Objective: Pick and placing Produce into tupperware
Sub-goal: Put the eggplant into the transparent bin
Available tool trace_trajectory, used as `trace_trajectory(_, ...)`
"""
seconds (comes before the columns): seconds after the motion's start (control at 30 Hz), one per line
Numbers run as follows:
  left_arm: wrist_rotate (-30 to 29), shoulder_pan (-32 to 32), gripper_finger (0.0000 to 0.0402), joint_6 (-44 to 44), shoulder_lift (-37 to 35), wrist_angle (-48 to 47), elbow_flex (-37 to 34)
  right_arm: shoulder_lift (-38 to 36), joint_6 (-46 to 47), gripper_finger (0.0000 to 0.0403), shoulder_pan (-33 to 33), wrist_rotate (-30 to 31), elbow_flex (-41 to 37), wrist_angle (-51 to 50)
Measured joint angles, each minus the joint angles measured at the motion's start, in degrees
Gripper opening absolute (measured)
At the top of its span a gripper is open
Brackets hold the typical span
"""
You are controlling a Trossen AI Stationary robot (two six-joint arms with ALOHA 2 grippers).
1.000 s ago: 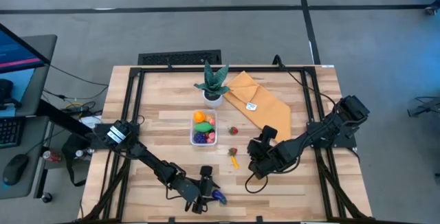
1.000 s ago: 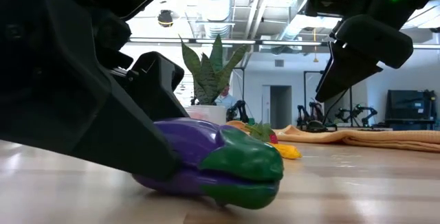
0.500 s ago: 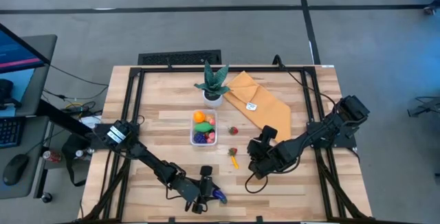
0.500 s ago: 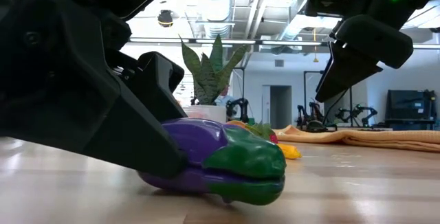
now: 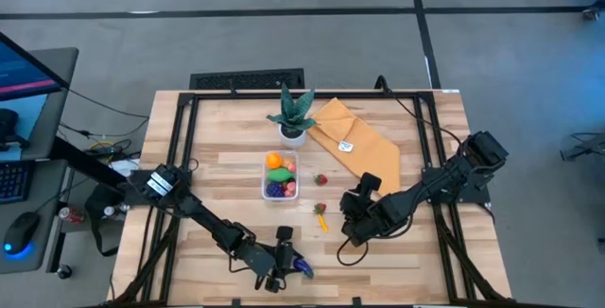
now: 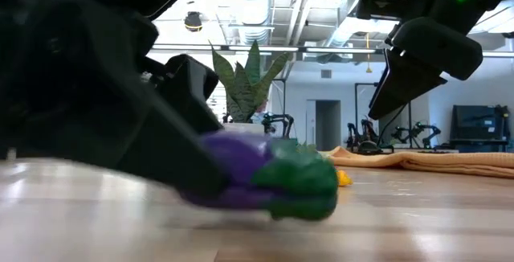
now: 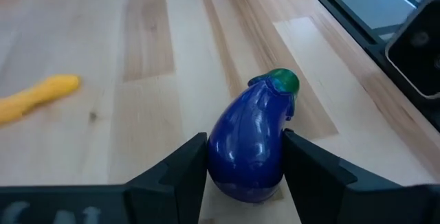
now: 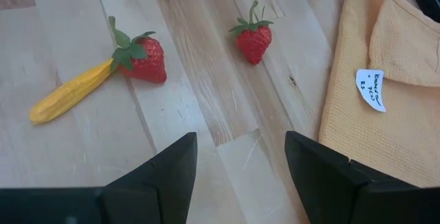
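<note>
On the wooden tabletop (image 5: 217, 157), a mustard-yellow cloth (image 5: 352, 140) lies beside a potted snake plant (image 5: 292, 114), with the clear tupperware (image 5: 280, 176) just in front of the pot, already holding several toy produce pieces. Near the tabletop's front edge, the left gripper (image 5: 286, 268) is clenched on a purple toy eggplant (image 7: 251, 139). The right gripper (image 5: 352, 215) hangs with fingers spread and nothing between them, near two toy strawberries (image 8: 142, 58) and a yellow toy vegetable (image 8: 69, 91).
</note>
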Motion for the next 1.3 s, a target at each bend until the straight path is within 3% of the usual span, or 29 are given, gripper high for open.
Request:
trace_trajectory(0.27, -1.34, 1.51, 0.0165, 4.24, -4.67, -3.82, 0.01, 0.00, 0.00, 0.0214, 0.00, 0.00, 0.00, 0.00)
trace_trajectory(0.57, -13.77, 3.64, 0.0165, 10.05, -16.53, -22.28, 0.01, 0.00, 0.00, 0.0214, 0.00, -0.01, 0.00, -0.21)
trace_trajectory(0.87, -24.67, 8.98, 0.0165, 7.45, -26.36, -44.45, 0.03, 0.00, 0.02, 0.0214, 0.00, 0.01, 0.00, -0.21)
trace_trajectory(1.1, -25.51, 16.48, 0.0165, 4.55, -27.38, -54.55, 0.03, 0.00, 0.02, 0.0214, 0.00, 0.01, 0.00, -0.03)
trace_trajectory(1.3, -23.78, 22.55, 0.0165, 4.40, -26.93, -55.60, 0.01, 0.00, 0.00, 0.0214, 0.00, 0.01, 0.00, -0.02)
